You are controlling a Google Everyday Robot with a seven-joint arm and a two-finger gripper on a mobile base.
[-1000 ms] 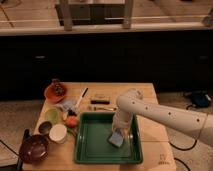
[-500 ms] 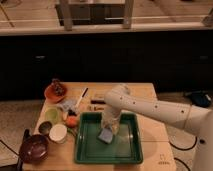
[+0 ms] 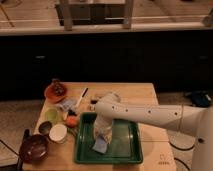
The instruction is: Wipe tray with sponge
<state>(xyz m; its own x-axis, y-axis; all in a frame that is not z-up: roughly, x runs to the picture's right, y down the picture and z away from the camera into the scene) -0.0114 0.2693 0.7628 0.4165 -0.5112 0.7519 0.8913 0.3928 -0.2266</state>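
The dark green tray (image 3: 127, 152) lies at the front of the wooden table. The light blue-grey sponge (image 3: 99, 146) rests on the tray's floor in its left front part. My gripper (image 3: 102, 136) points down from the white arm (image 3: 150, 116) and holds the sponge in its closed fingers.
Left of the tray stand a dark brown bowl (image 3: 34, 147), a white cup (image 3: 58, 132), a green cup (image 3: 52, 115), an orange item (image 3: 72, 121) and an orange plate (image 3: 55, 91). A crumpled pale wrapper (image 3: 66, 104) and a pen-like stick (image 3: 80, 96) lie behind the tray. Table edge (image 3: 165, 150) at right.
The gripper and sponge have slid from the tray's right side to its left part across the frames. The arm has swung left with them.
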